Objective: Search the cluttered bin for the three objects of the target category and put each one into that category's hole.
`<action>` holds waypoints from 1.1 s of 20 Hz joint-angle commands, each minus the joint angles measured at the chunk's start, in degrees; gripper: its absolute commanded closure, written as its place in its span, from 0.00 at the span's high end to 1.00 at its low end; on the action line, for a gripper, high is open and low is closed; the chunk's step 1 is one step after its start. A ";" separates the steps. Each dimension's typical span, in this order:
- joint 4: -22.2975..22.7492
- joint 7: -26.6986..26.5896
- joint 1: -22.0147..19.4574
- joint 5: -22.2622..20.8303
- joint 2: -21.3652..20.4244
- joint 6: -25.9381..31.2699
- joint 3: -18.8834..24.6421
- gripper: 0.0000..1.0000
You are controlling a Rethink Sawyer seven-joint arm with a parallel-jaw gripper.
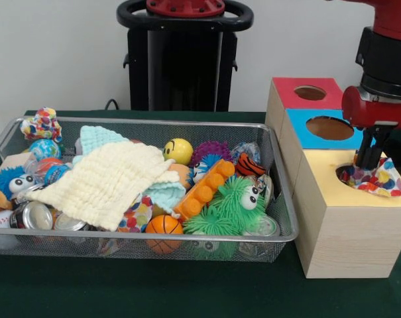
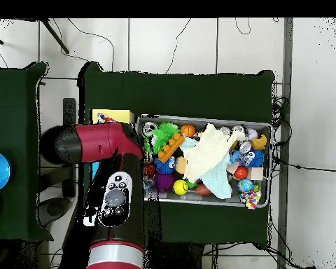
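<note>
Yellow-topped box up front has 1 spotted cloth draped at its hole, gripper pinching it, not yet dropped in; 1 more spotted cloth sits at the wire bin's far corner, third partly hidden under the cream cloth there.

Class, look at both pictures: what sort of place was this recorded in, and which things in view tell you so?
Probably a robotics lab set up for a sorting test. A red and black robot arm works at a table with a green cover, a wire bin heaped with toys stands beside three wooden boxes, and loose cables trail over the tiled floor.
</note>
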 commanded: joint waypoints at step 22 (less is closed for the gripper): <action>-1.38 11.91 1.21 3.62 0.77 12.84 0.65 0.00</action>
